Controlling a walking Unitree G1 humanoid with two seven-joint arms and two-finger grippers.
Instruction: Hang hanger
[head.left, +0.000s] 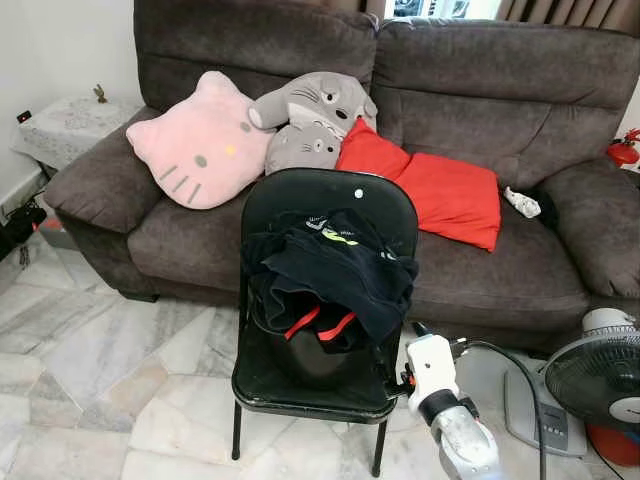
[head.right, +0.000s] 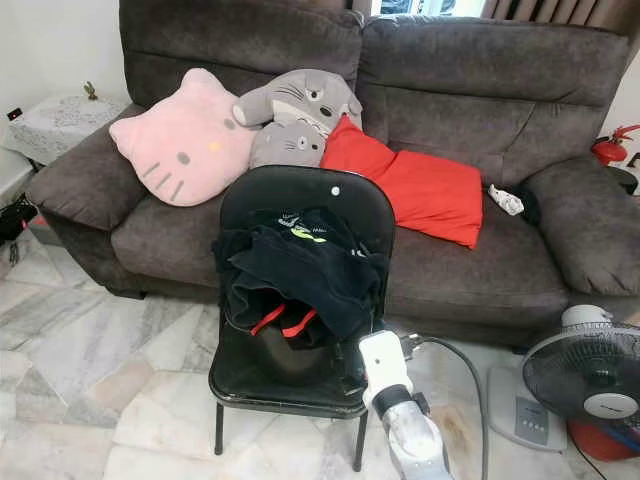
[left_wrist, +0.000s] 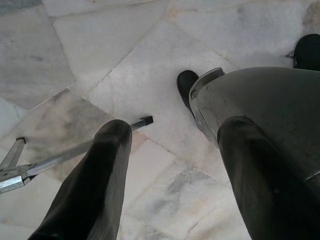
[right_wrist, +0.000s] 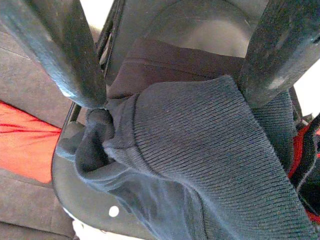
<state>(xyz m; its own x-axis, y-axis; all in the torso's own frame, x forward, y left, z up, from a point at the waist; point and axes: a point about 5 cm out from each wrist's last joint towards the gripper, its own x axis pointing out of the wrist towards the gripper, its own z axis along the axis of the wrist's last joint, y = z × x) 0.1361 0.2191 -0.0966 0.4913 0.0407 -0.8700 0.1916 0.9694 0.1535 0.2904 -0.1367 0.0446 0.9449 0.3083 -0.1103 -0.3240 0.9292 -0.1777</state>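
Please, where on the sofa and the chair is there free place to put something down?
The sofa's right seat is bare between the red cushion and the right armrest, apart from a small white thing. The left seat is crowded with the pink cushion and grey plush toys. The black chair is heaped with dark clothes; the right gripper straddles them.

clothes (head.left: 330, 275) on chair (head.left: 300, 385) before sofa (head.left: 480, 75)

Ribbed knit garment (right_wrist: 210, 150) on glossy plastic chair (head.left: 300, 385); polished marble floor (head.left: 90, 350).

A dark grey sofa (head.left: 480, 90) stands on the pale marble floor (head.left: 90, 350) behind a black chair (head.left: 330, 200)
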